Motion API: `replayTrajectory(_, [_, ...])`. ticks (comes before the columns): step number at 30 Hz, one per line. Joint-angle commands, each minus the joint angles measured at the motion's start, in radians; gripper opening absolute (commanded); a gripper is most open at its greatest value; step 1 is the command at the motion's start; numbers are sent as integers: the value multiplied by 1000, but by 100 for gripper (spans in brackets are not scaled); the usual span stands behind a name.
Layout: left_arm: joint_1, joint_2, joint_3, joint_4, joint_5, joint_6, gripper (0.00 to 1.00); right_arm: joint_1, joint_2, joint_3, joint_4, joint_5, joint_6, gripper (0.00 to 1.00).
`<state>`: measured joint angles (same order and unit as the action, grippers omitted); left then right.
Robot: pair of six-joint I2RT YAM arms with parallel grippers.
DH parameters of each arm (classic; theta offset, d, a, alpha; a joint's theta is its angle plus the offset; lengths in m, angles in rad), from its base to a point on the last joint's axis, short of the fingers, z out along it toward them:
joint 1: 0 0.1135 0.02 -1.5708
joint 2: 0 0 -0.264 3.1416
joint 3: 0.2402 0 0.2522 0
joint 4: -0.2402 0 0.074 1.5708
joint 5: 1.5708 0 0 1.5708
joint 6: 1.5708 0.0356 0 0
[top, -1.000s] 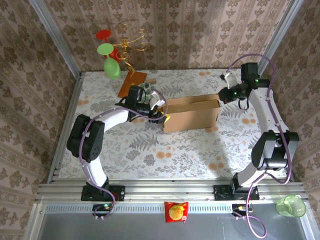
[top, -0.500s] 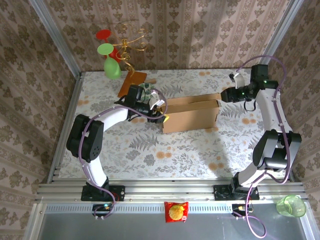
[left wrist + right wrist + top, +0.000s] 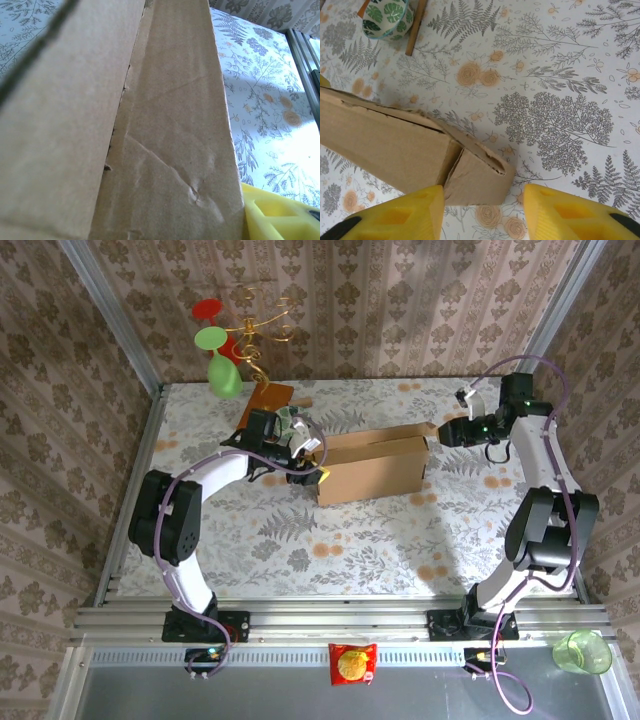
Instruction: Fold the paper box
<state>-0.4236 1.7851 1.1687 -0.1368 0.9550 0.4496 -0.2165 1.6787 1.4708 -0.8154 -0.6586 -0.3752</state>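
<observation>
Across the middle of the table [image 3: 300,530] lies the paper box [image 3: 372,468], its long axis running left to right. At its right end the right gripper [image 3: 482,192] faces it, fingers apart; the left gripper [image 3: 310,454] sits at the left end, its fingers part open.

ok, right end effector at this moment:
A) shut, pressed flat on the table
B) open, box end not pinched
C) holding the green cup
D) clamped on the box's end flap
B: in the right wrist view the right end effector has its jaws spread wide with table showing between them, and the paper box end sits just ahead, not pinched.
</observation>
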Motion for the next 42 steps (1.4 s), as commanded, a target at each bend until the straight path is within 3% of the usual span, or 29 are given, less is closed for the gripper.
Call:
replayTrajectory(1, [3, -18, 19, -45, 14, 32, 55, 17, 35, 68, 15, 4, -45, 50])
replayTrajectory(8, [5, -10, 35, -54, 12, 33, 55, 56, 101, 158, -1, -52, -50, 50])
replayTrajectory(17, [5, -6, 40, -52, 10, 29, 55, 78, 83, 114, -18, -35, -41, 41])
replayTrajectory(31, [6, 1, 44, -43, 8, 18, 55, 84, 16, 49, 1, -1, 2, 18])
replayTrajectory(38, [5, 0, 44, -37, -1, 9, 55, 124, 23, 78, -19, 47, 17, 3])
replayTrajectory(42, [5, -3, 42, -28, -13, -5, 54, 152, 15, 78, -17, 90, 45, 0])
